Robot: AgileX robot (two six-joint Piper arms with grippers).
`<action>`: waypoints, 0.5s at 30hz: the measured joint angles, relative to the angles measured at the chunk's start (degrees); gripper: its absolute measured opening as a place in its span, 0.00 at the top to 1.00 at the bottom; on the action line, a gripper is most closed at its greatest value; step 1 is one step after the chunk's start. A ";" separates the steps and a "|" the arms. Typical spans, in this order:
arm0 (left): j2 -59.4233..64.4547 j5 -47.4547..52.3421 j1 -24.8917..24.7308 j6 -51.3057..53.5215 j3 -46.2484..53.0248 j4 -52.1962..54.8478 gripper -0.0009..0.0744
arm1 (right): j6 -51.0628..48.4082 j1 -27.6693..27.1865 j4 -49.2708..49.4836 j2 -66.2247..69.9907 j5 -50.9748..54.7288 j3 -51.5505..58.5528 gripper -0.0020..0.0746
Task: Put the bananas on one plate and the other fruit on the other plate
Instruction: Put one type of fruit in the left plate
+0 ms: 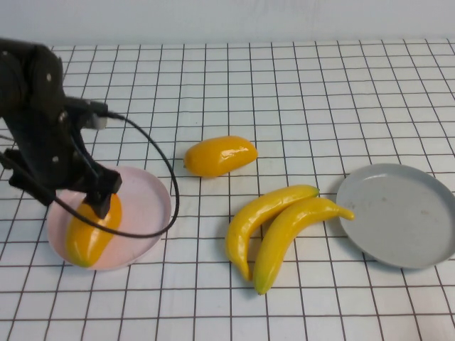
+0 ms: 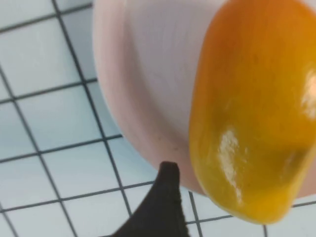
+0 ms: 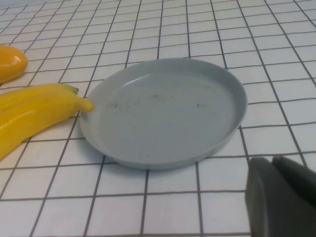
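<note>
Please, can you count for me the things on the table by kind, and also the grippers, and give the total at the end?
Bananas: 2, on the table beside the grey plate
Mango-like fruits: 2, one on the pink plate, one on the table
Plates: 2, pink plate, grey plate
Grippers: 2, left gripper open over the pink plate, right gripper shut near the grey plate
Total: 8

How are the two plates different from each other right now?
The pink plate holds one orange-yellow fruit, under the open left gripper; the grey plate holds nothing. Pink sits on the robot's left, grey on its right. Both are round, shallow and rimmed.
</note>
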 joint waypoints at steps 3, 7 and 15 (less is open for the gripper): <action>0.00 2.58 -0.41 2.20 -7.22 -0.51 0.10 | 0.00 0.00 0.00 0.00 0.00 0.00 0.99; 0.14 1.70 -3.37 7.03 -15.96 -1.82 0.10 | 0.00 0.00 0.00 0.00 0.00 0.00 0.99; 8.44 -0.95 -11.31 18.67 -25.35 -2.10 0.10 | 0.00 0.00 0.00 0.00 0.00 0.00 0.99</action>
